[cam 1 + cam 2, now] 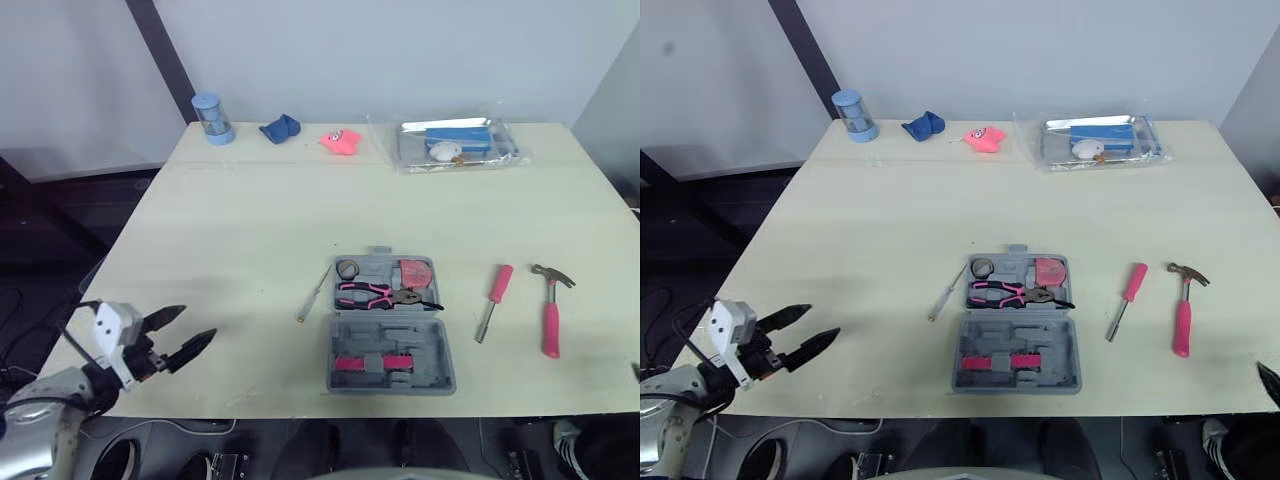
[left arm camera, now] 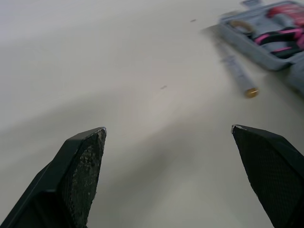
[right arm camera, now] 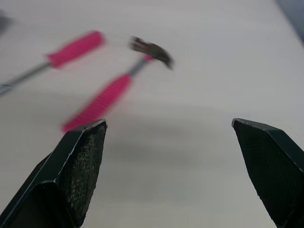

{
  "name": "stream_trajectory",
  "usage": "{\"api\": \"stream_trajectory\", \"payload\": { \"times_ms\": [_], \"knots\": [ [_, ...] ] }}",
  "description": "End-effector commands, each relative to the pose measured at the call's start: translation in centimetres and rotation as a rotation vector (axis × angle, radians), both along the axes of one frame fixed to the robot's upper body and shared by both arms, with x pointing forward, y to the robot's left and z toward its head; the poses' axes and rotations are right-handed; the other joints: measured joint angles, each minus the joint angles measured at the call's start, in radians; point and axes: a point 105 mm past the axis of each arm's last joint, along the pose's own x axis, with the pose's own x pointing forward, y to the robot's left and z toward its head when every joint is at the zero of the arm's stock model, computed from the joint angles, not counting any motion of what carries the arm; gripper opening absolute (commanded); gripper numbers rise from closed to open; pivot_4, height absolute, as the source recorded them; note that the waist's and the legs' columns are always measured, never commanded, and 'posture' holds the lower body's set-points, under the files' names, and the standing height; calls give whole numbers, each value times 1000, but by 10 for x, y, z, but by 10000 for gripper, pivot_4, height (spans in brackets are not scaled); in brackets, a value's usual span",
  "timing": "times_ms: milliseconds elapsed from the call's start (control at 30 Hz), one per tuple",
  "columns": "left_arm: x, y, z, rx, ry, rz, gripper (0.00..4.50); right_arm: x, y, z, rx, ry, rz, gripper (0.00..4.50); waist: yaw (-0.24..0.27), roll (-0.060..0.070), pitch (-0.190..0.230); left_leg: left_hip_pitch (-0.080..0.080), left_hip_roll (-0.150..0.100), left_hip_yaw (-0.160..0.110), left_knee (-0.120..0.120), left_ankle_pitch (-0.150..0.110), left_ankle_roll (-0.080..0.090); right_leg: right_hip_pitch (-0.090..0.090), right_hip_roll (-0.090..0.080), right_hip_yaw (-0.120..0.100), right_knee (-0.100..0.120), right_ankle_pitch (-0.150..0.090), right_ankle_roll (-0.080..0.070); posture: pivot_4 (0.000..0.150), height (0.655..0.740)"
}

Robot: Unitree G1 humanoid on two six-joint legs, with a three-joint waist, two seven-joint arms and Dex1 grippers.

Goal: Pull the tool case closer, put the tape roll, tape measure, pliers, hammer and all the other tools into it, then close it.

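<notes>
The table (image 1: 250, 220) looked matt and smooth. The case (image 1: 392, 372) was matt grey plastic. The hammer (image 1: 551, 318) had a dull metal head and a pink grip, perhaps rubber. The bag (image 1: 455, 145) was clear, glossy plastic.

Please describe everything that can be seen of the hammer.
The hammer is small, with a pink grip, a thin metal neck and a dark claw head. It lies flat on the table, head away from the robot, right of the screwdriver and apart from it. Only the table touches it.
</notes>
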Motion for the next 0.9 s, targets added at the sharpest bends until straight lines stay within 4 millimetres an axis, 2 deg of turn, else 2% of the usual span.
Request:
{"api": "stream_trajectory", "payload": {
  "times_ms": [33,233,300,367,433,567,667,800,900],
  "knots": [
    [11,-24,14,2,-45,-45,45000,11,34,22,-5,-67,165,44404,1,0,0,0,0,0,0,0,0,0,0,0,0,0,0,1500,7400],
    [22,-59,8,33,-1,-40,45000,15,86,30,-29,-50,450,44404,4,1,0,-1,0,0,0,0,0,0,0,-1,-1,1,2,1500,7400],
    [25,-66,7,51,1,-23,45000,14,97,32,-31,-52,511,44404,7,0,1,-1,0,0,0,0,0,0,0,-1,-1,1,3,1500,7400],
    [31,-89,5,50,-4,-8,45000,14,121,39,-39,-74,648,44404,10,0,1,-1,0,0,0,0,0,0,0,-1,-1,1,3,1500,7400],
    [38,-104,4,28,-3,41,45000,15,137,43,-49,-89,736,44404,15,0,1,-1,0,0,0,0,0,0,0,-1,-1,2,3,1500,7400],
    [48,-128,-2,10,13,82,45000,22,151,51,-67,-126,811,44404,23,-1,1,-1,-1,0,2,0,0,0,2,-1,0,2,3,1500,7400],
    [59,-137,-9,15,30,115,45000,28,157,57,-78,-146,841,44404,24,-1,1,-2,-1,-1,2,0,0,0,3,-2,0,2,3,1500,7400],
    [70,-146,-15,20,47,139,45000,31,159,60,-92,-152,855,44404,25,-1,1,-2,-2,-2,2,0,-1,0,4,-2,0,2,3,1500,7400],
    [72,-161,-27,37,88,103,45000,32,160,60,-97,-153,856,44404,25,-2,1,-2,-3,-1,2,1,-1,0,5,-2,0,2,3,1500,7400]
  ]
}}
